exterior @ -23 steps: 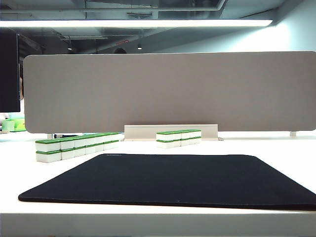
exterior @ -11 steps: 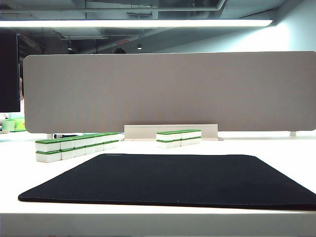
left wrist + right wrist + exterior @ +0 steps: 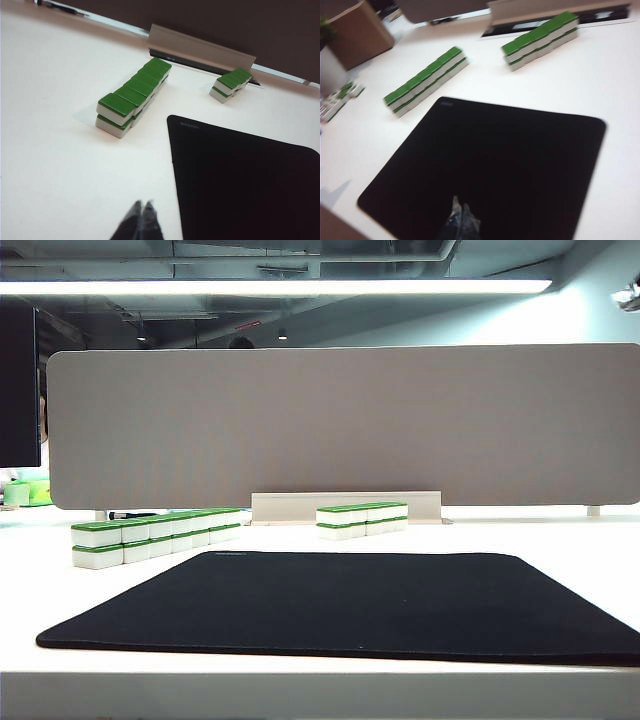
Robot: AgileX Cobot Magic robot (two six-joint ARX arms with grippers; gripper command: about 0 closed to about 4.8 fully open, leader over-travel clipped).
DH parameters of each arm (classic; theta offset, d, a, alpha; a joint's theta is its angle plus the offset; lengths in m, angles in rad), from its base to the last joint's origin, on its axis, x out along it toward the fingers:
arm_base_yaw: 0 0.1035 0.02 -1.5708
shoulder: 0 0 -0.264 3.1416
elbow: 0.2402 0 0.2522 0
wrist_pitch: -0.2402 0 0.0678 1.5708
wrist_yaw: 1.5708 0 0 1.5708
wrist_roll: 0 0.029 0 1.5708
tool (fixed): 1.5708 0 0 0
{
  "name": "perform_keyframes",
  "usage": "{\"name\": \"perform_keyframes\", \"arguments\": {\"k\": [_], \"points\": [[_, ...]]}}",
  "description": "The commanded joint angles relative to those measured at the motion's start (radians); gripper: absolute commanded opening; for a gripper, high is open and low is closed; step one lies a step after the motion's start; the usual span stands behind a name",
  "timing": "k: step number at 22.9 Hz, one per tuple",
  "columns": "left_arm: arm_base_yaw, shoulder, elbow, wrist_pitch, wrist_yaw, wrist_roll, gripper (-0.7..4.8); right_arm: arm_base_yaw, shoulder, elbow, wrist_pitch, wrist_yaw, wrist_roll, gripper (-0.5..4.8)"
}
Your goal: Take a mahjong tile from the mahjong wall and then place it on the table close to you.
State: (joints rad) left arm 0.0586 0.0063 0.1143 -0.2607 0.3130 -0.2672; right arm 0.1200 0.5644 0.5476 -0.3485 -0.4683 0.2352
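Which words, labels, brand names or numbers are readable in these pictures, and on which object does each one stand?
No text can be read.
Black mat: a small pale mark at its far corner, too small to read.
Mahjong wall: only plain green tops and white sides show, no characters.
Shorter tile row: the same, no markings.
Grey partition panel and white table: no labels seen.
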Motion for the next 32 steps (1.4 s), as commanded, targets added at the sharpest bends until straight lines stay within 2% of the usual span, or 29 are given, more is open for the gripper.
{"name": "perform_keyframes", "arguments": {"k": [1, 6, 14, 20, 22, 28, 32], "points": [[0.0, 0.0, 0.037, -0.003, 0.01, -0.002, -0.04, 0.051, 0.009, 0.006, 0.016, -0.005, 0.0, -0.02], [0.0, 0.047, 0.135, -0.033, 0.01, 0.006, -0.05, 0.132, 0.035, 0.006, 0.016, -0.004, 0.0, -0.02], [0.0, 0.277, 0.305, -0.063, 0.032, 0.055, -0.04, 0.143, 0.041, 0.006, 0.017, -0.005, 0.0, -0.02], [0.0, 0.553, 0.48, -0.113, 0.032, 0.092, -0.05, 0.143, 0.04, 0.006, 0.116, -0.006, 0.001, -0.01], [0.0, 0.688, 0.57, -0.169, 0.032, 0.103, -0.04, 0.143, 0.04, 0.006, 0.169, -0.045, 0.001, -0.01], [0.0, 0.884, 0.69, -0.195, 0.032, 0.103, -0.02, 0.143, 0.041, 0.006, 0.176, -0.058, 0.001, -0.01], [-0.001, 0.993, 0.769, -0.198, 0.032, 0.153, -0.02, 0.143, 0.041, 0.006, 0.17, -0.059, 0.001, -0.01]]}}
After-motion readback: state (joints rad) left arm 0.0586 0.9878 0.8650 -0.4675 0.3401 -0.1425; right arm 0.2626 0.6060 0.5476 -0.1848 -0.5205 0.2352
